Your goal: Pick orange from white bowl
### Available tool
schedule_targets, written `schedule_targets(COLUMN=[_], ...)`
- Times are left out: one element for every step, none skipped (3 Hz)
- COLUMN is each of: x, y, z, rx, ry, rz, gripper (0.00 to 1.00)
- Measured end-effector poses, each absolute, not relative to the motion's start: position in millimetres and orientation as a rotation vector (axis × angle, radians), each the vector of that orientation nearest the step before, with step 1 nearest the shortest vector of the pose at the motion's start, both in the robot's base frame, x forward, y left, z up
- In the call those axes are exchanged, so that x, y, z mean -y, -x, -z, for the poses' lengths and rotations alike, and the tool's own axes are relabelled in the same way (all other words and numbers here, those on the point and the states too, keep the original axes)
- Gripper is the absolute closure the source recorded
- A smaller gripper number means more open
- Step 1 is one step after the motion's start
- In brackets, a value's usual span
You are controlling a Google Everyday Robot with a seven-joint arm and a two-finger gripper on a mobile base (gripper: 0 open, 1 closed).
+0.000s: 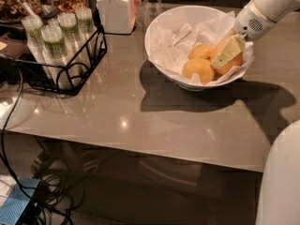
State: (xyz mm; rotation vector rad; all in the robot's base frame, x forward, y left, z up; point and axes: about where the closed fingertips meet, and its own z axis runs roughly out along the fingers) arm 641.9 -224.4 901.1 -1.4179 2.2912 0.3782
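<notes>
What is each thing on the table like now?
Glossy white round bowl: upright, paper-lined.
Big smooth orange: in bowl, under end effector.
End effector: down in bowl, over orange.
Two small yellow-orange fruits: resting in bowl.
White lidded jar: upright, closed.
Black wire rack: holding upright cups.

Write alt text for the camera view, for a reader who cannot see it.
A robot arm's gripper sits over the orange in a paper-lined white bowl on a grey table, beside two smaller yellow fruits. To the left stand a black wire rack of cups and a white jar.
</notes>
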Motion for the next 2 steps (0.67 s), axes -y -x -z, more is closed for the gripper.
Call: schedule_targets(x=[229,238], y=[-635,-611], z=[-929,-980], rx=[-2.215,-2.025], ry=[1.379,1.313], rz=[-0.351,-0.378], gripper=[1.0,1.0])
